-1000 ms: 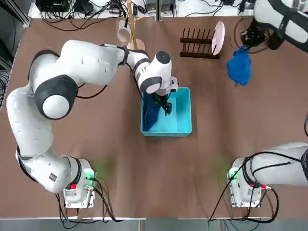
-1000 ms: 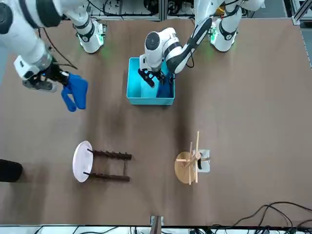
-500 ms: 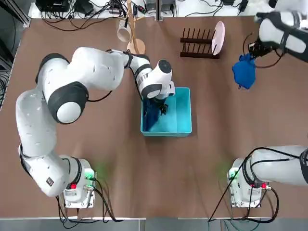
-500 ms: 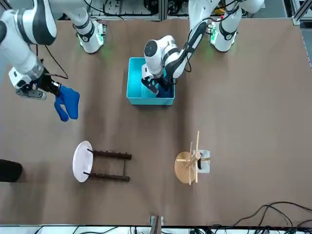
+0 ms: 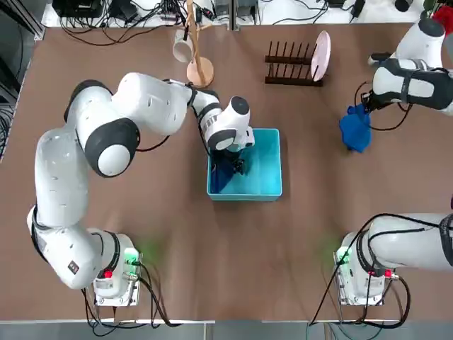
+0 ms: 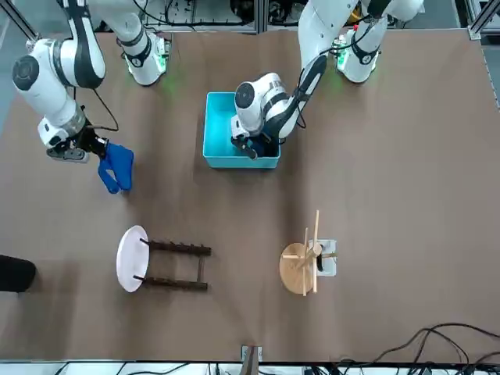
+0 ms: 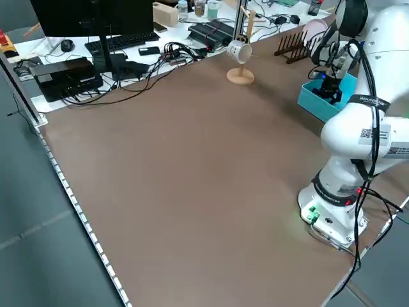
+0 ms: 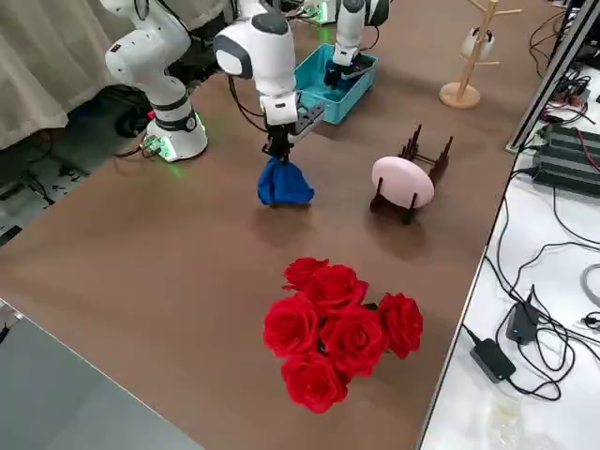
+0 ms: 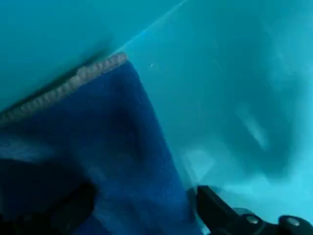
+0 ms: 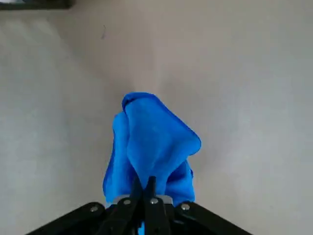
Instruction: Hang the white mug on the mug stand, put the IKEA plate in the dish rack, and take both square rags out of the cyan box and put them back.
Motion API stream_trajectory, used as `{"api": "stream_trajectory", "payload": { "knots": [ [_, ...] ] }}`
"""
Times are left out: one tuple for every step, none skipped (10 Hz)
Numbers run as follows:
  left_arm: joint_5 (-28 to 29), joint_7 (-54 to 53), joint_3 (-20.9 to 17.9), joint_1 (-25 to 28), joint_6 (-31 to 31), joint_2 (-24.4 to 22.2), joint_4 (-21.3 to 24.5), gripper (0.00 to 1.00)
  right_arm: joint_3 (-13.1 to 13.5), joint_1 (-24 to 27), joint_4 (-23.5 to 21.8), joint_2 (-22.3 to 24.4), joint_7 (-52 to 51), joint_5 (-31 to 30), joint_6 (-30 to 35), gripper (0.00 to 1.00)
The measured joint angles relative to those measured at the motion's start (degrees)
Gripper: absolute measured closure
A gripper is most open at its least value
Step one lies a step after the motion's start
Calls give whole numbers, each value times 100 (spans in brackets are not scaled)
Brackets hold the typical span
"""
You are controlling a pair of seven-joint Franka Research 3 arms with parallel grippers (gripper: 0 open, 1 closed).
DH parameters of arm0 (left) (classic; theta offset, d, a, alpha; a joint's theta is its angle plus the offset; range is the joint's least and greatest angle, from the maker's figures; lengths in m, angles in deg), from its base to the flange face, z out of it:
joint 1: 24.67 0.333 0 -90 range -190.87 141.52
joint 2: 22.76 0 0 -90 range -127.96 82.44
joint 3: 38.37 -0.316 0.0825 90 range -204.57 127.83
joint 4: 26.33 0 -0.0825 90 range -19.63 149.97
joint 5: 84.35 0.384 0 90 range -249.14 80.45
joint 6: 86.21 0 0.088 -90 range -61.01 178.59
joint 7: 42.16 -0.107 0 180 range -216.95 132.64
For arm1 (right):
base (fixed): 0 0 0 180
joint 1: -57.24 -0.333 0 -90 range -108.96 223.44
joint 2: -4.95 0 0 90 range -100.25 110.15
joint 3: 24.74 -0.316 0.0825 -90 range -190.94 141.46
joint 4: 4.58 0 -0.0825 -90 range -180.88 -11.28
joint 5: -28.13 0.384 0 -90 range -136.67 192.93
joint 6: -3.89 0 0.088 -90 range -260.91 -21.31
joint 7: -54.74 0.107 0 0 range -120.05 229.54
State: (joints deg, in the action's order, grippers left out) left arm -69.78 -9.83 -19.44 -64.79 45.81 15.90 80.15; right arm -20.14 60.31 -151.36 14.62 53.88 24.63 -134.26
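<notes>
Top view: the left gripper (image 5: 237,164) is down inside the cyan box (image 5: 267,185) at centre frame, jaws spread over the dark blue rag (image 5: 221,176) lying along the box's left wall — lined up, I'd say, to pinch it. At far right the right gripper (image 5: 362,108) has its jaws pressed together on the other rag (image 5: 354,130), which hangs bunched below it, well clear of the box. Up top, the white mug (image 5: 182,48) sits on the mug stand (image 5: 199,69), and the plate (image 5: 320,55) stands on edge in the dish rack (image 5: 291,67).

Front view: sides flip. The held rag (image 6: 116,166) dangles at left, its tip at or just above the table (image 6: 391,141); the box sits upper centre.

Right side view: the pinched rag (image 8: 283,183) droops in a cone — held by one corner — beyond the red roses (image 8: 339,328).

Left wrist view: one finger (image 9: 220,215) beside blue cloth (image 9: 98,161) on the cyan floor.

Right wrist view: fingertips (image 10: 145,192) nip the rag's top fold.
</notes>
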Motion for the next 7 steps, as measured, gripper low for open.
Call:
{"api": "stream_trajectory", "payload": {
  "knots": [
    [0, 8, -1, -1, 13, 0, -9, 11, -1, 245, -15, -153, -416, -3, -218, 96],
    [0, 17, -1, -3, 28, 0, -34, 25, 3, 578, -58, -341, -951, -3, -558, 96],
    [0, 75, -1, -6, 45, 0, -50, 43, 9, 885, -113, -566, -1410, -3, -917, 96],
    [0, 170, -3, -7, 50, 0, -67, 57, 10, 1054, -139, -810, -1651, -3, -1219, 96],
    [0, 244, -5, -7, 51, -6, -90, 71, 1, 1081, -142, -1027, -1697, -3, -1455, 96],
    [0, 297, -7, -8, 60, -37, -120, 87, -42, 1066, -142, -1160, -1697, -3, -1575, 96],
    [1, 316, -11, -4, 46, -144, -162, 91, -83, 1004, -142, -1212, -1689, -2, -1612, 96]
  ]
}}
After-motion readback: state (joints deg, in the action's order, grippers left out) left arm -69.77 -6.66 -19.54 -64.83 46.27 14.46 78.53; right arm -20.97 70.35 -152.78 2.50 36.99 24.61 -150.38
